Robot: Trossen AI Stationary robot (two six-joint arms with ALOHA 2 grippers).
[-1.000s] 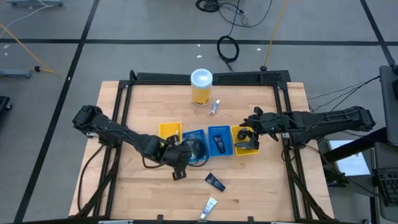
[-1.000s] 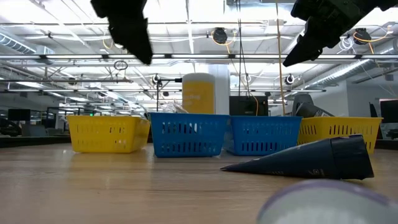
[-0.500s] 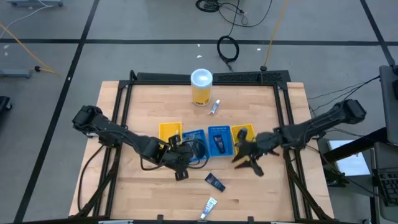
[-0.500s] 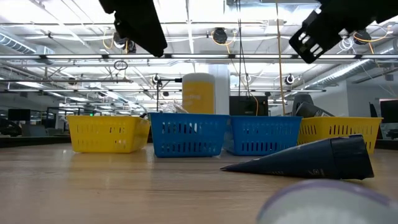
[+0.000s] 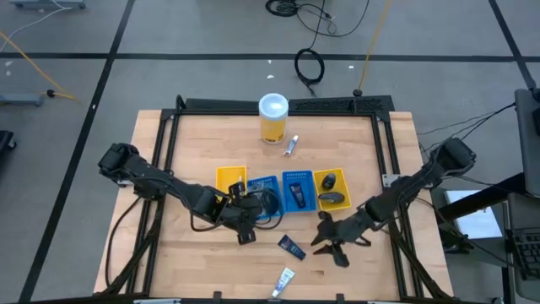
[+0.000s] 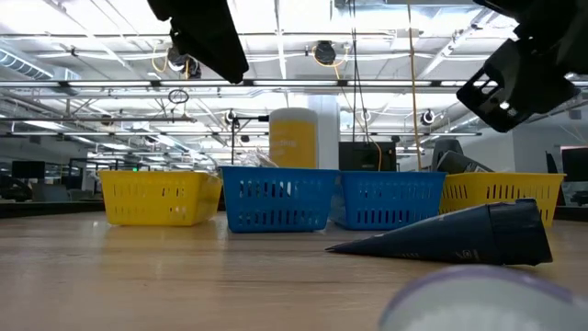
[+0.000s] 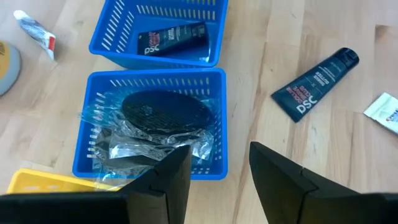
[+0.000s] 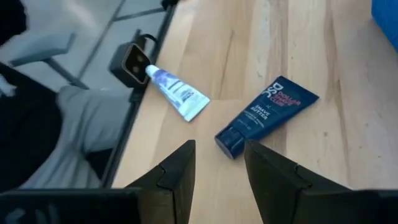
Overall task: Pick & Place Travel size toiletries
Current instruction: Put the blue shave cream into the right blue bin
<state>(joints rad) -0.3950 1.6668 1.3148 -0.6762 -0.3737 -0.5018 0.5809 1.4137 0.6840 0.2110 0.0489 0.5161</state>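
Observation:
In the high view my left gripper [image 5: 245, 232] hovers open at the near side of a blue tray [image 5: 263, 194]. That tray holds a round black disc in clear wrap [image 7: 165, 112]. The second blue tray [image 5: 295, 190] holds a short dark tube [image 7: 171, 38]. My right gripper [image 5: 325, 241] is open, above the table just right of a dark tube [image 5: 292, 247] that lies flat on the wood. A white tube with blue marks [image 5: 283, 281] lies near the near edge. Another white tube [image 5: 292, 145] lies by the yellow canister. Dark oval pieces [image 5: 333, 190] lie in the right yellow tray.
A tall yellow canister with a white lid [image 5: 272, 118] stands toward the far edge. A yellow tray [image 5: 231, 179] sits at the left end of the row of trays. Bare wood lies left of the trays and along the near edge. A black frame [image 5: 384, 181] borders the table.
My right gripper has swung from over the right yellow tray toward the near edge and somewhat left, turning as it went. It now stands beside the dark tube on the table. My left gripper has barely moved. No object has visibly shifted.

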